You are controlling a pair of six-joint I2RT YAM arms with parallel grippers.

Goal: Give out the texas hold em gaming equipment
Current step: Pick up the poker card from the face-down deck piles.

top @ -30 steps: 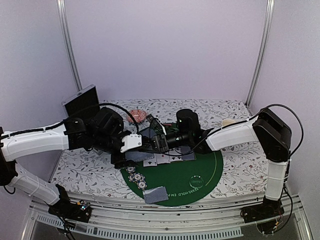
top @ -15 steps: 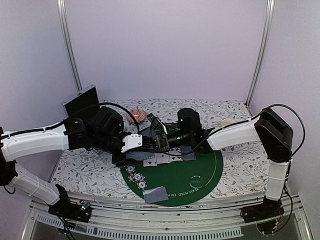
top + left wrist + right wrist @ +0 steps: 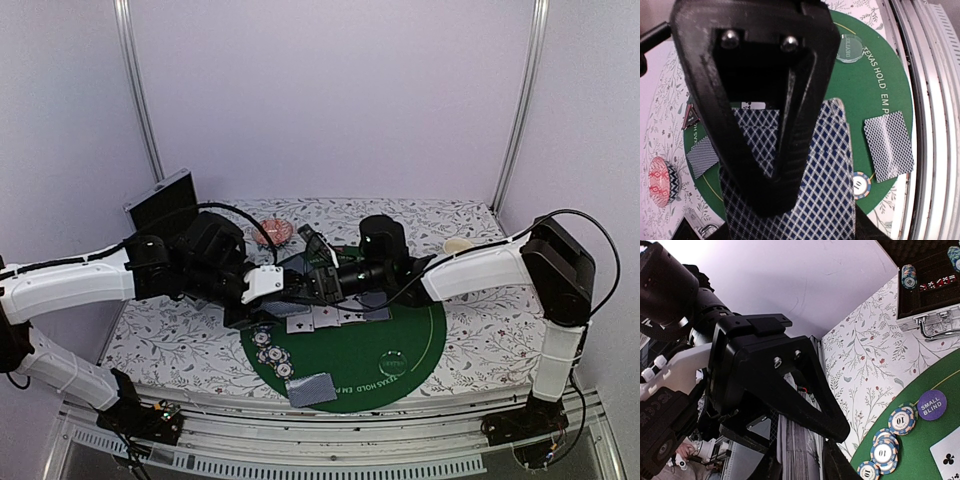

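Observation:
A deck of cards with blue-diamond backs [image 3: 835, 190] sits in my left gripper [image 3: 775, 210], which is shut on it above the green felt mat [image 3: 400, 335]. My right gripper [image 3: 318, 275] meets it from the right. In the right wrist view the deck is edge-on [image 3: 802, 455] between the right jaws, which are opening. Blue-and-white chips [image 3: 272, 352] lie at the mat's left edge and show in the right wrist view [image 3: 890, 440], next to a purple small-blind button [image 3: 932, 404]. Face-up cards [image 3: 330, 318] lie in a row. Face-down cards [image 3: 313, 388] lie at the front.
A clear dealer button [image 3: 392, 362] lies on the mat's right side. A pink patterned dish [image 3: 275, 232] stands behind the arms and a cream mug [image 3: 458, 245] at the back right. An open chip case [image 3: 165, 205] stands at the back left.
My right arm has drawn slightly to the right and its gripper end has tilted up a little. The left arm has barely moved and still holds the deck.

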